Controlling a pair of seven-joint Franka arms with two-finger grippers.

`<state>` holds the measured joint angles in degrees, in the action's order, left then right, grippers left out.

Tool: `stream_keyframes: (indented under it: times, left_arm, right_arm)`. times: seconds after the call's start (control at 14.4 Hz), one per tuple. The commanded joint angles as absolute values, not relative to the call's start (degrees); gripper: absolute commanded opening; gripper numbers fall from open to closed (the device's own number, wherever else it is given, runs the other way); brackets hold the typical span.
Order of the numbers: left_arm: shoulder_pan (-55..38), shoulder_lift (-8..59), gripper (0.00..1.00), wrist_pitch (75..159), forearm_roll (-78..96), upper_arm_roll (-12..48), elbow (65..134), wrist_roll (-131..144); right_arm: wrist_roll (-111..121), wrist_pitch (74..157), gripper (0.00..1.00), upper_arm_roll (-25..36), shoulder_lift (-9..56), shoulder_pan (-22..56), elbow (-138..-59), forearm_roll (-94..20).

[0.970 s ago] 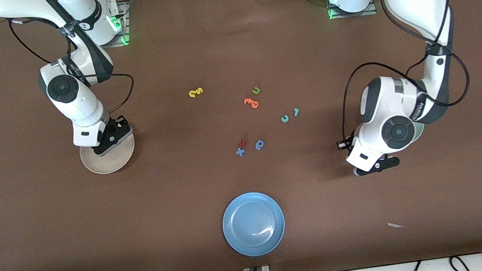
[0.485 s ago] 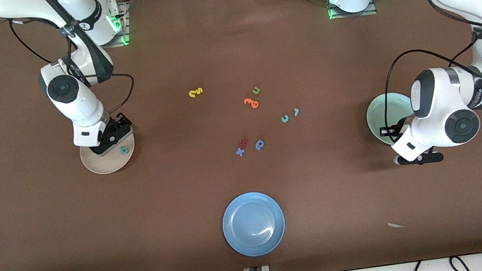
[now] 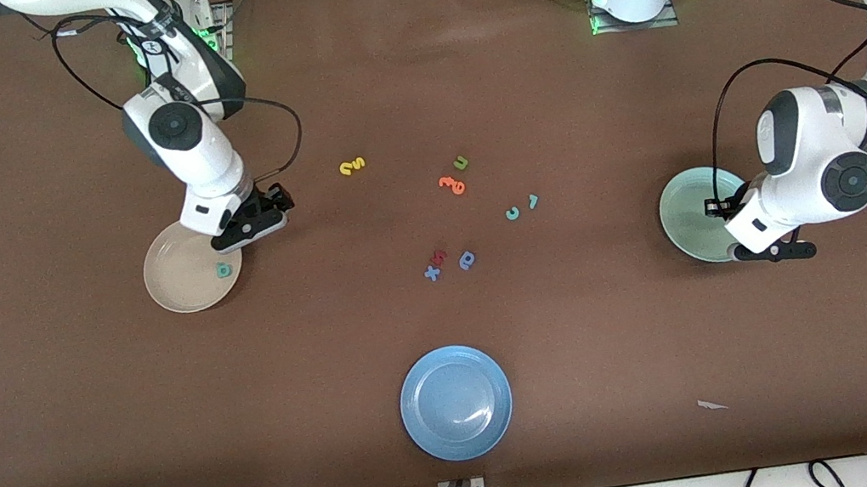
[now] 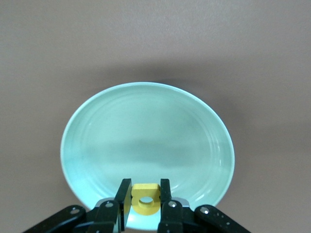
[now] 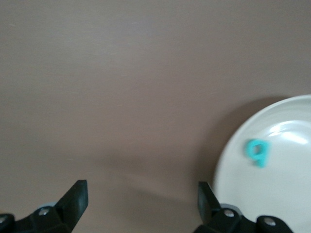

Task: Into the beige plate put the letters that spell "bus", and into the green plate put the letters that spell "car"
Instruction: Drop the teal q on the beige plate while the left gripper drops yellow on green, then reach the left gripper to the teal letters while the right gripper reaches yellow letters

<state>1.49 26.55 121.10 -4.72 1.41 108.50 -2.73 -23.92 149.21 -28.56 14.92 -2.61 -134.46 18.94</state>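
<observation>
My left gripper (image 3: 774, 251) hangs over the green plate (image 3: 686, 210). In the left wrist view that gripper (image 4: 146, 196) is shut on the yellow "a" (image 4: 146, 189) above the green plate (image 4: 146, 131). The teal "b" (image 3: 223, 268) lies in the beige plate (image 3: 181, 281). My right gripper (image 3: 252, 224) is open and empty over the table just off that plate's rim; its wrist view shows the "b" (image 5: 257, 152) in the plate (image 5: 282, 194). Yellow letters (image 3: 352, 166), the teal "c" (image 3: 512, 214) and the teal "r" (image 3: 533, 200) lie mid-table.
An olive "u" (image 3: 461, 162) and an orange letter (image 3: 453, 185) lie near the "c". A blue "x" (image 3: 432, 273), a small red letter (image 3: 440, 256) and a blue "a"-like letter (image 3: 467, 260) lie nearer the front camera. A blue plate (image 3: 455, 402) sits near the front edge.
My right gripper opened, left the teal "b" in the beige plate and moved off toward mid-table. My left arm swung with the yellow "a" to over the green plate.
</observation>
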Motion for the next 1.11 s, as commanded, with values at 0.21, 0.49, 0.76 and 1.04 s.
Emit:
stream_keyframes:
  times: [0.21, 0.49, 0.76, 1.04]
  left_arm:
    - [2.99, 22.77, 1.0, 135.8, -6.5, 2.28, 120.68, -2.74]
    - [2.2, 21.54, 1.0, 125.69, -5.11, 5.96, 115.49, 2.17]
    - [2.29, 21.01, 1.0, 126.04, -3.87, 18.34, 116.89, 20.62]
    - [1.85, 21.09, 1.0, 133.99, -4.48, 26.52, 121.53, 29.6]
  right_arm:
    - [-46.72, 153.88, 1.0, -32.96, 20.21, 4.11, -134.56, 18.54]
    - [-53.43, 156.44, 1.0, -32.87, 22.58, 6.85, -134.82, 18.89]
    - [-53.88, 157.76, 1.0, -32.7, 24.17, 7.47, -135.52, 19.42]
    - [-53.88, 162.16, 1.0, -32.35, 26.28, 7.91, -137.63, 19.6]
